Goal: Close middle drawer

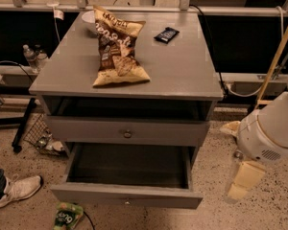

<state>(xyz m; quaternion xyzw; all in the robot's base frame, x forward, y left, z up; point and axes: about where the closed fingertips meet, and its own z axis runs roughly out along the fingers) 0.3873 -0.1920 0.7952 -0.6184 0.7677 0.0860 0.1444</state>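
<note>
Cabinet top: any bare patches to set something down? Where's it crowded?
Cabinet top: bare along the right half, in front of the dark packet, and the left strip beside the chip bag. Crowded at back left, where the bag overlaps a white bowl. The middle drawer stands open, interior bare. The gripper hangs right of it, over the floor.
</note>
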